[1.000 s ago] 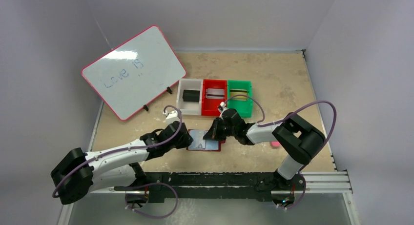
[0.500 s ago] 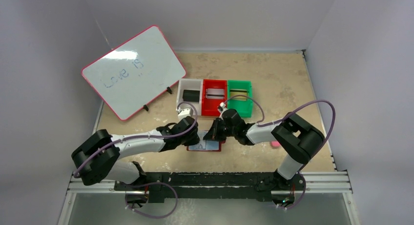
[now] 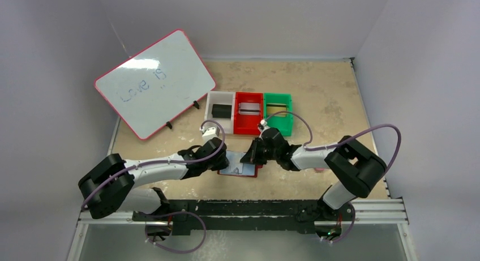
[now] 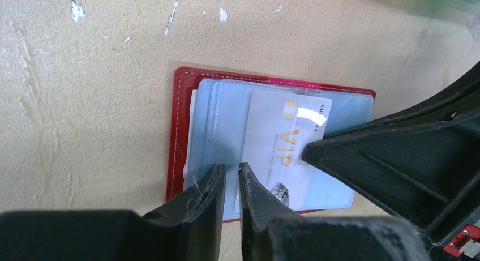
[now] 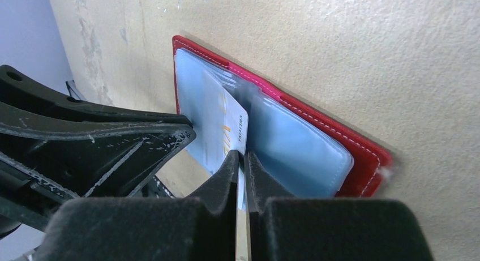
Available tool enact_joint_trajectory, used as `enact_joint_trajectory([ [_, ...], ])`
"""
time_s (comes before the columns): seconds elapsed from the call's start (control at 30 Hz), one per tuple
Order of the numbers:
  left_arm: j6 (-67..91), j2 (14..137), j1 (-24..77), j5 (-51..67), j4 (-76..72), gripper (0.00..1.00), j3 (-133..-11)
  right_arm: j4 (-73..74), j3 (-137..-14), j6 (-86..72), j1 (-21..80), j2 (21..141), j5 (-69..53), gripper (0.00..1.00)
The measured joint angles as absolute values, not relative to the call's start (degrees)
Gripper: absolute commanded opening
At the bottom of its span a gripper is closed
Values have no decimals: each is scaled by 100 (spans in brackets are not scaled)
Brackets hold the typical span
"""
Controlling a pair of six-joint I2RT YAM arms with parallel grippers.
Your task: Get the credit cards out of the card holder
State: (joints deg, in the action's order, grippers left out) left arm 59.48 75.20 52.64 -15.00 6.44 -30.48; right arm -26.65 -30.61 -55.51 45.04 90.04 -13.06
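Note:
The dark red card holder (image 3: 253, 172) (image 4: 180, 131) lies open on the table, pale blue sleeves up. A silver-white credit card (image 4: 277, 148) with gold "VIP" letters lies askew on the sleeves. My right gripper (image 3: 252, 157) (image 5: 241, 159) is shut on this card's edge (image 5: 233, 128), and in the left wrist view its black fingertips (image 4: 317, 153) meet the card's right side. My left gripper (image 3: 222, 161) (image 4: 229, 173) stands almost shut, with only a thin slit. Its tips are on the blue sleeve just left of the card, holding nothing.
Behind the holder stand three bins: white (image 3: 210, 123) holding a black card (image 3: 221, 110), red (image 3: 249, 126) holding a silver card (image 3: 249, 108), and green (image 3: 278, 126) holding a gold one (image 3: 276, 106). A pink-framed whiteboard (image 3: 154, 82) leans at the back left.
My left gripper slid right from the holder's left edge onto the sleeves, and its jaws narrowed. The right gripper shifted slightly right, still shut on the card.

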Motion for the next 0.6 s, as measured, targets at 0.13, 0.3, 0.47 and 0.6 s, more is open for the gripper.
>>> enact_joint_trajectory([
  [0.13, 5942, 7509, 5264, -1461, 532, 15, -3009, -2718, -2989, -5634, 4486, 9000, -1321, 13],
  [0.3, 5937, 7511, 5262, -1409, 521, 15, -3009, -2825, -2871, -5839, 4486, 9000, -1319, 25],
  [0.47, 5933, 7522, 5262, -1382, 521, 14, -3009, -3590, -2491, -6370, 4482, 9000, -1321, 45],
  [0.6, 5931, 7533, 5262, -1363, 513, 14, -3009, -4274, -2189, -6796, 4482, 9000, -1297, 54],
])
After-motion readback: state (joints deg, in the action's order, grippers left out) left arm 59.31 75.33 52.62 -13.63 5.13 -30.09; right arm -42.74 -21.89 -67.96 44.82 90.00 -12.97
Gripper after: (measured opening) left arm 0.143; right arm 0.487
